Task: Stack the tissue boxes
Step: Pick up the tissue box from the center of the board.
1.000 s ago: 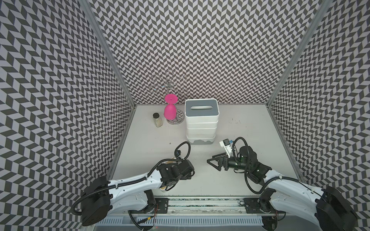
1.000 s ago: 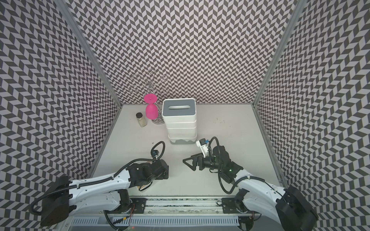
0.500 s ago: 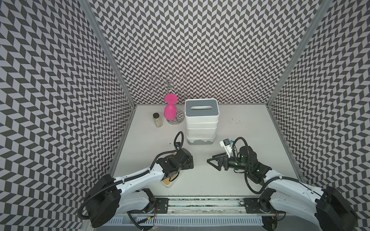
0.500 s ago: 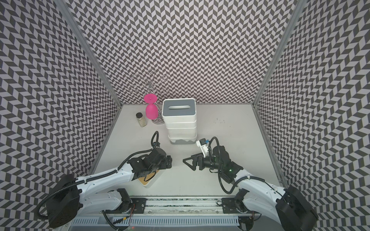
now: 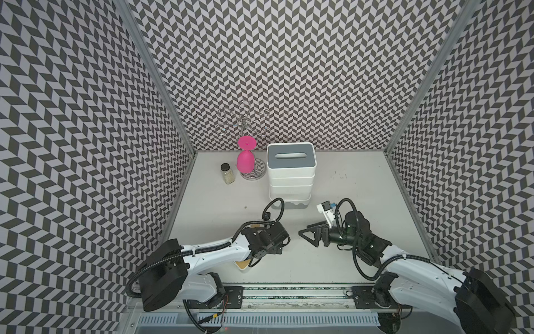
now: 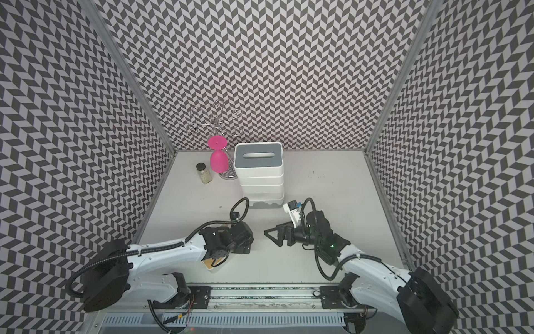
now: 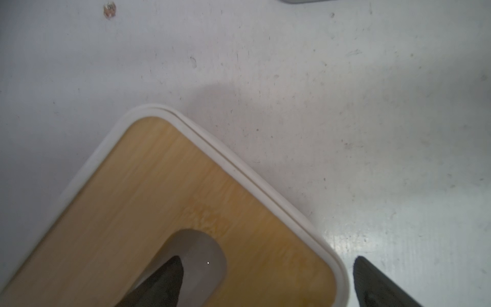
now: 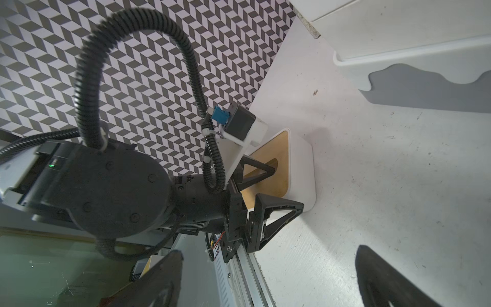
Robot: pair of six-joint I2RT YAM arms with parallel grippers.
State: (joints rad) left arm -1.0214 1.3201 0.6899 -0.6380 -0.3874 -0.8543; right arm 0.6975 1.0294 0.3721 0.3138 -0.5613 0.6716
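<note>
Pile: a tall stack of white plastic tissue boxes (image 5: 291,179) stands at the back middle of the grey table (image 5: 361,188). The top box has a grey lid with a long slot. The bottom box has a wavy grey base.
Lone box: a white plastic tissue box with a tan bamboo lid (image 7: 186,191) sits near the table's front edge, under the left arm and well apart from the pile.
Left pincer (image 7: 267,265): wide open. One finger dips into the lid's slot and the other hangs just outside the white rim. It is not squeezing the box.
Right pincer (image 5: 307,238): wide open, holding nothing, pointing at the left pincer.
Open room: bare table lies between the lone box and the pile, and from the pile to the right wall.
Left of the pile: a small glass jar (image 5: 227,173) and a pink upside-down cup (image 5: 245,160).
</note>
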